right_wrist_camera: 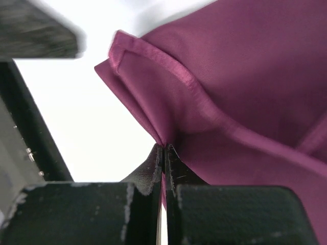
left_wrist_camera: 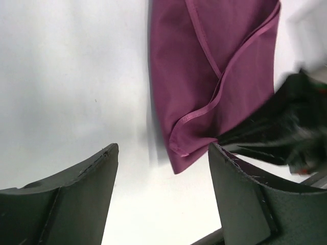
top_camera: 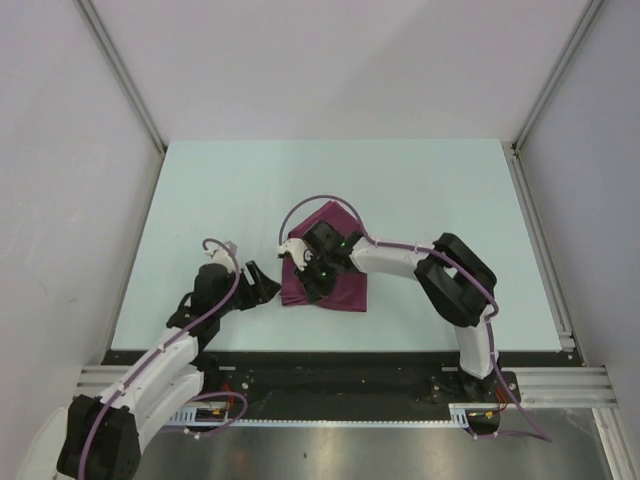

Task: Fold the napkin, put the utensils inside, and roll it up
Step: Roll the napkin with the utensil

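Right gripper [right_wrist_camera: 164, 153]: you see it pressed together, pinching a hemmed fold of the thin, creased magenta-purple cloth napkin [top_camera: 342, 292] | Left gripper [left_wrist_camera: 162, 150]: spread, empty, just beside that napkin | Napkin: mid-table on your pale green tabletop [top_camera: 250, 180]

right arm [top_camera: 395, 260] across napkin [top_camera: 345, 292], open table [top_camera: 420, 190] beyond

No legible text or labels anywhere.

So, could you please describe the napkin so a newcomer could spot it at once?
Near the middle of the pale green table lies the napkin. It is a folded magenta cloth, pinched at one edge by the shut right tool, and the only cloth there.
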Controlling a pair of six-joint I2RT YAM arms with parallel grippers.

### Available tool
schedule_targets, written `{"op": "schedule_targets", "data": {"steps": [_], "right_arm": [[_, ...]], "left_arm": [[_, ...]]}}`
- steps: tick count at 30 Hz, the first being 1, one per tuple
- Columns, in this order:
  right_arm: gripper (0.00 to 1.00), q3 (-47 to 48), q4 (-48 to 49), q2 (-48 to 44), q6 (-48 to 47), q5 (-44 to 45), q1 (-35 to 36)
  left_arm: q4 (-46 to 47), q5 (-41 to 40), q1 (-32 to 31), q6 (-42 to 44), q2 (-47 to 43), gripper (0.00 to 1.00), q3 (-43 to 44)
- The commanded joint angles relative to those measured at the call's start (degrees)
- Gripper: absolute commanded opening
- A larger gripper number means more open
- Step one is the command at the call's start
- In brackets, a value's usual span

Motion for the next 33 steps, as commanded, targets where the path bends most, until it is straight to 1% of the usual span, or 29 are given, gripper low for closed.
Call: {"op": "schedule_targets", "data": {"steps": [1, 5, 7, 8, 11, 13, 15, 18, 19, 21, 22, 24, 25, 26, 29, 31, 32, 33], "right_arm": [[0.0, 6.31, -7.99, 6.57, 0.25, -13.65, -3.65], [0.0, 10.36, -10.98, 10.79, 0.42, -19.62, -6.73], [0.0, 11.94, -11.51, 12.63, 0.77, -21.22, -7.97], [0.0, 12.55, -12.47, 13.17, 0.86, -22.27, -9.02], [0.0, 14.49, -14.5, 15.19, 0.77, -23.33, -10.43], [0.0, 15.11, -15.11, 16.33, 1.21, -23.95, -11.13], [0.0, 15.55, -15.55, 16.95, 1.65, -24.65, -12.01], [0.0, 16.07, -15.99, 18.09, 2.09, -24.65, -12.46], [0.0, 16.25, -15.99, 18.44, 2.18, -24.65, -12.54], [0.0, 16.43, -16.34, 18.8, 2.36, -24.3, -12.63], [0.0, 16.51, -16.26, 18.89, 2.44, -24.3, -12.63], [0.0, 16.51, -16.43, 19.06, 2.71, -24.04, -12.63], [0.0, 16.78, -16.35, 19.24, 2.88, -23.78, -12.63], [0.0, 17.04, -16.43, 19.59, 2.97, -23.77, -12.72], [0.0, 18.18, -16.96, 20.29, 3.67, -23.86, -12.89], [0.0, 18.88, -17.05, 20.73, 4.29, -24.12, -13.16], [0.0, 19.5, -17.31, 21.08, 4.47, -24.13, -13.16], [0.0, 19.76, -17.4, 21.52, 4.73, -23.95, -13.42]], "left_arm": [[5.77, 0.31, -0.78, 3.35, -2.19, 0.76, -1.5], [8.4, 1.8, -3.06, 5.02, -0.26, 0.77, -1.67], [9.64, 2.07, -4.12, 5.46, 1.32, 0.79, -1.5], [9.73, 1.8, -5.26, 5.9, 1.85, 0.82, -1.32], [10.25, 2.06, -6.67, 5.82, 4.57, 0.86, -0.97], [11.39, 4.25, -7.11, 5.38, 5.8, 0.86, -1.15], [11.57, 4.79, -7.64, 5.37, 5.46, 0.83, -1.5], [11.05, 4.62, -7.99, 5.9, 1.86, 0.81, -2.38], [11.05, 5.4, -8.08, 5.64, 0.37, 0.78, -2.64], [13.66, 8.02, -8.08, 3.63, -0.08, 0.78, -3.95], [14.99, 11.26, -8.08, 2.83, 0.96, 0.77, -4.22], [17.97, 15.23, -8.26, 0.38, 2.89, 0.77, -5.28], [20.77, 17.77, -8.43, -0.16, 5.43, 0.78, -5.19], [21.41, 18.23, -8.52, -0.42, 6.58, 0.78, -4.93], [21.07, 17.8, -9.05, 0.8, 8.79, 0.79, -2.74], [17.92, 15.44, -9.48, 3.43, 8.44, 0.78, -0.9], [16.68, 12.12, -9.57, 5.01, 7.75, 0.78, -0.27], [15.89, 11.04, -9.66, 5.2, 7.65, 0.77, 0.17]]}}
